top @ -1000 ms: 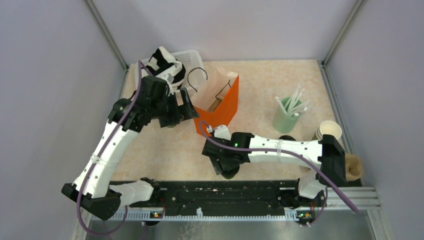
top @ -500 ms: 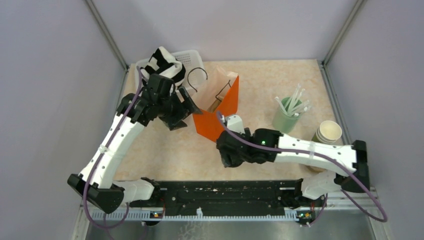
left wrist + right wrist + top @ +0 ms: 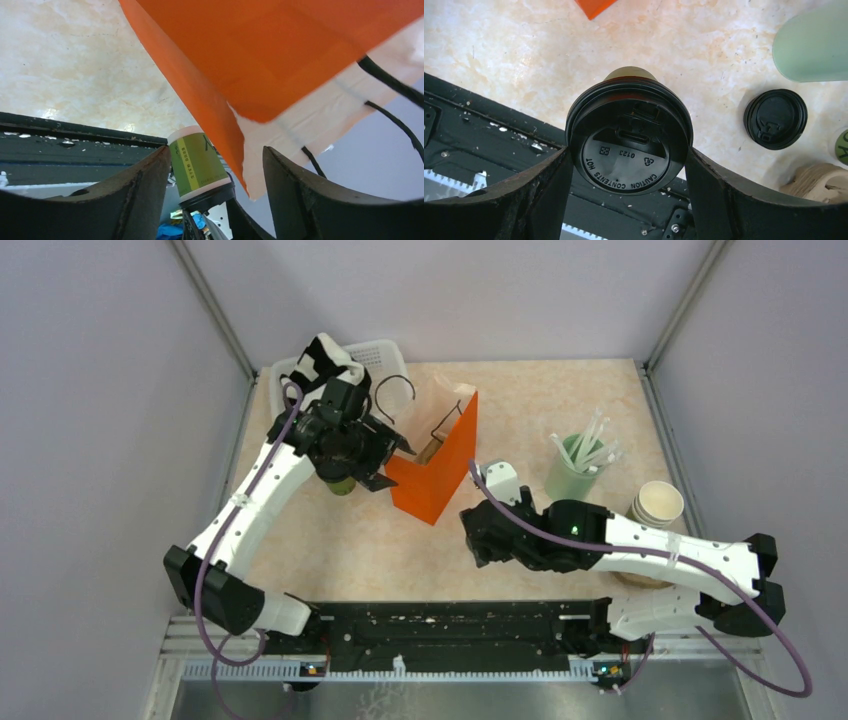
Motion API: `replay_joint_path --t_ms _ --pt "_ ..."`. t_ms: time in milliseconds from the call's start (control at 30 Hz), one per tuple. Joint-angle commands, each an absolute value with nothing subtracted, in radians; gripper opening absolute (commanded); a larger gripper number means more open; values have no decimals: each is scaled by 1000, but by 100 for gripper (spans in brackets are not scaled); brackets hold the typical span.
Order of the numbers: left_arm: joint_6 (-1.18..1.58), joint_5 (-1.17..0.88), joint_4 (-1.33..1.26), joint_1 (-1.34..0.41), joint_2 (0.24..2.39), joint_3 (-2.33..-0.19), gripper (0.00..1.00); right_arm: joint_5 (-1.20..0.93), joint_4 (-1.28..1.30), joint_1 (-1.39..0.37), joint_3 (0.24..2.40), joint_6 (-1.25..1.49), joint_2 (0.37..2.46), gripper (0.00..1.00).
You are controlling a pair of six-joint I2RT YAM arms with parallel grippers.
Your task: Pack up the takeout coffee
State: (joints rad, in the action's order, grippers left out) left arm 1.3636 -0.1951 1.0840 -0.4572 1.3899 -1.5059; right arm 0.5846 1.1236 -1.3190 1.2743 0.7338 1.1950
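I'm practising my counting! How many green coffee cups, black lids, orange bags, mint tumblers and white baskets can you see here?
green coffee cups: 2
black lids: 3
orange bag: 1
mint tumbler: 1
white basket: 1
Total: 8

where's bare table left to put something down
Bare table in front of the orange bag, between the left arm and right arm. More behind the straw tumbler, at back right. Crowded: right edge, with tumbler, cup stack and loose lid; also by the basket.
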Motion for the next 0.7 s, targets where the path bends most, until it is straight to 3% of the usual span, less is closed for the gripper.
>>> replay_joint_path --t_ms 0,33,267,500,667 --pt "1465 -237 1095 -457 1418 -1527 69 656 1140 -1316 1290 704 1162 52" --pt "1470 -228 1103 -460 1424 -1536 62 666 1148 -1317 1303 697 1164 52" --pt "1455 -181 1198 -502 1500 -1634 57 741 1205 -1315 1385 599 1169 52" --pt "1410 -152 1238 -511 1515 -1650 35 773 1160 -1308 1499 384 1160 47" --pt "1190 -111 1247 -513 1576 -1756 23 827 1168 -1308 1595 272 1164 45"
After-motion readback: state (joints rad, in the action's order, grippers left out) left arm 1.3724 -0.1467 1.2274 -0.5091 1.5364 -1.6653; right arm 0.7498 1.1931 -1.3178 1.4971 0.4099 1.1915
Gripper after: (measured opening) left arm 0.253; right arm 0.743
